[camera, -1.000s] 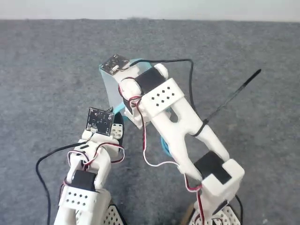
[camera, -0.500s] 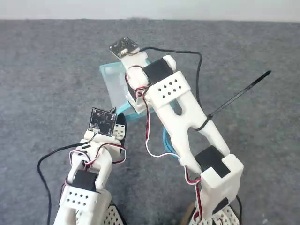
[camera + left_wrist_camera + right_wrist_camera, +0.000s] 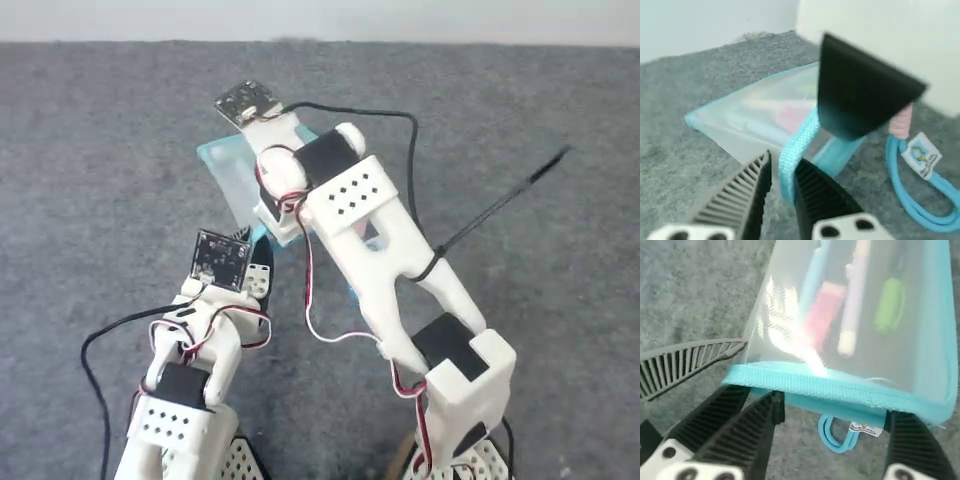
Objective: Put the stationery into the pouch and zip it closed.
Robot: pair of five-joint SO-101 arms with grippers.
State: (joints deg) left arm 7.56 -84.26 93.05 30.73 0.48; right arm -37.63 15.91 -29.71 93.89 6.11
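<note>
The pouch (image 3: pixel 228 170) is clear plastic with a teal zip edge (image 3: pixel 840 390) and is held up mid-table with that edge off the grey carpet. Pens, a pink piece and a green piece (image 3: pixel 888 310) show through its wall. My left gripper (image 3: pixel 782 165) is shut on the pouch's teal strap (image 3: pixel 799 142) near one corner; from above it sits just on the near side of the pouch (image 3: pixel 256 280). My right gripper (image 3: pixel 834 407) is open, its black jaws far apart, with the zip edge lying across the gap. A small blue cord loop with a tag (image 3: pixel 840 435) lies on the carpet below those jaws, touched by neither.
The blue cord with a tag (image 3: pixel 920 155) lies on the carpet beside the pouch. A thin black strap (image 3: pixel 500 205) sticks out from the right arm. Open carpet (image 3: pixel 90 150) lies on all sides, with a pale wall at the far edge.
The right arm's wrist swung away from me, and the pouch shifted left. The left arm stayed still.
</note>
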